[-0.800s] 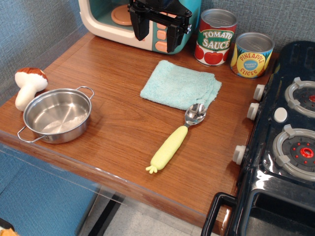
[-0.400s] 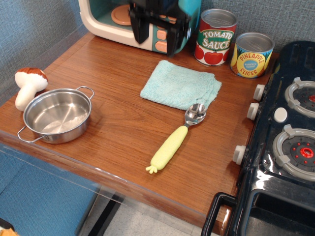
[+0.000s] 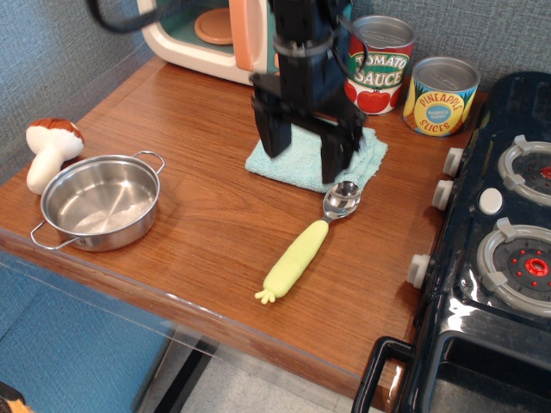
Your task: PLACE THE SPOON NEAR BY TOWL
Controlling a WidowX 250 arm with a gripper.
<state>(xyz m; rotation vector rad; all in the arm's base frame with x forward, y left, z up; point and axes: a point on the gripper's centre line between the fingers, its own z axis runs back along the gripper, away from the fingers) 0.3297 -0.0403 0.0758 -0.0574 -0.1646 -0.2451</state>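
The spoon (image 3: 306,245) lies on the wooden counter, its shiny metal bowl touching the front right corner of the towel and its pale yellow-green handle pointing toward the front edge. The aqua-green towel (image 3: 366,157) lies flat at the back middle, largely covered by the arm. My black gripper (image 3: 303,153) hangs open and empty over the towel, fingers pointing down, one finger (image 3: 270,138) at the towel's left edge and the other just behind the spoon's bowl.
A steel pot (image 3: 101,201) and a toy mushroom (image 3: 50,150) are at the left. A toy microwave (image 3: 202,34), a tomato sauce can (image 3: 383,64) and a pineapple can (image 3: 440,96) stand along the back. A black stove (image 3: 499,249) borders the right.
The gripper has come down and forward from in front of the microwave to just over the towel. The spoon and towel have not moved.
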